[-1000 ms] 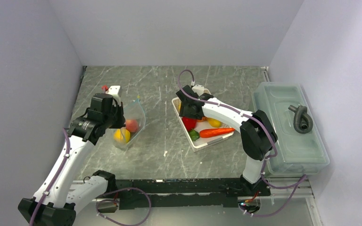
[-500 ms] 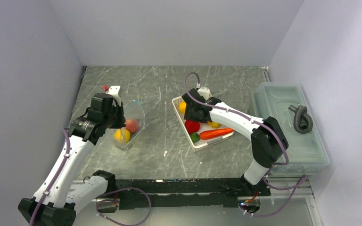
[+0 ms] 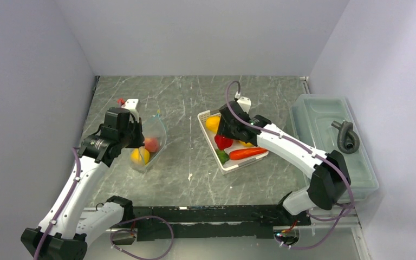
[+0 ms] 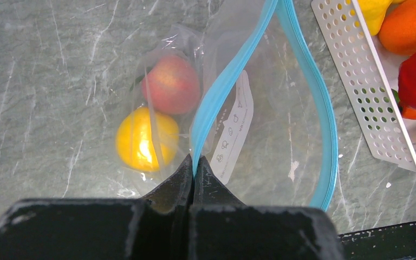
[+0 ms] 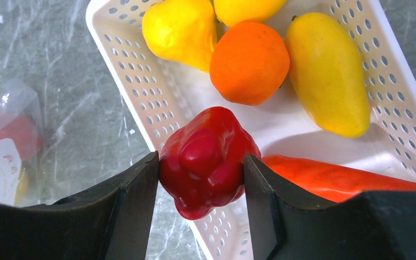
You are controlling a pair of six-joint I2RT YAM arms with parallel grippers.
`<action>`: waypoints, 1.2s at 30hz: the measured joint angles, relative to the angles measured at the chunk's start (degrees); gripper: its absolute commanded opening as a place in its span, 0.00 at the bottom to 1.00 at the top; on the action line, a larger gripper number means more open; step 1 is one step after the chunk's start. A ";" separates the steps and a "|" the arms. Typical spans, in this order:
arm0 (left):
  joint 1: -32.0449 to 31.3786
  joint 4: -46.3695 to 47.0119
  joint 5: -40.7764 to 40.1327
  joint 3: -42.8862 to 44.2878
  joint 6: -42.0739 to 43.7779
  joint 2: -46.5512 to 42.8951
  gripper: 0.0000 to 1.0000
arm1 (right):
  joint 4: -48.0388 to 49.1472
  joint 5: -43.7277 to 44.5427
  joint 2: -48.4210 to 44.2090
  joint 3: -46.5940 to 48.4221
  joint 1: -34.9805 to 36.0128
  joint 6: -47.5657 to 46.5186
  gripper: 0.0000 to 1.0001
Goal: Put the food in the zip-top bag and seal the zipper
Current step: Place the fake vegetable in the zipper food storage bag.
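Note:
My left gripper [image 4: 194, 162] is shut on the teal-blue zipper [image 4: 216, 92] and holds the clear zip-top bag [image 3: 151, 142] with its mouth open. A peach-red fruit [image 4: 171, 84] and a yellow fruit [image 4: 145, 140] lie inside the bag. My right gripper [image 5: 201, 172] is shut on the red pepper [image 5: 206, 157] and holds it over the left edge of the white basket [image 3: 225, 162]. In the basket lie an orange [image 5: 249, 62], a yellow lemon [image 5: 181, 31], a yellow potato-like piece [image 5: 327, 73], an orange-red carrot [image 5: 336, 179] and a small green piece [image 3: 222, 156].
A large translucent lidded bin [image 3: 330, 146] with a grey hose piece [image 3: 345, 136] on its lid stands at the right. A small white camera mount sits on the left gripper. A black rail [image 3: 206, 214] runs along the near edge.
My right arm has swung to the right and nearer over the basket, baring more of the yellow fruit at the basket's far left. The red pepper sits between its fingers. The left gripper and the bag have not moved.

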 measured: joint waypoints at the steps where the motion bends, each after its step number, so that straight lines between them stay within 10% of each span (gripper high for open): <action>1: 0.00 -0.02 0.00 0.00 0.00 -0.04 0.00 | 0.13 -0.02 -0.57 -0.17 0.00 -0.15 0.01; 36: 0.00 -0.02 0.22 0.00 0.02 -0.04 0.00 | 12.02 -9.27 -9.31 10.14 15.52 -7.74 0.00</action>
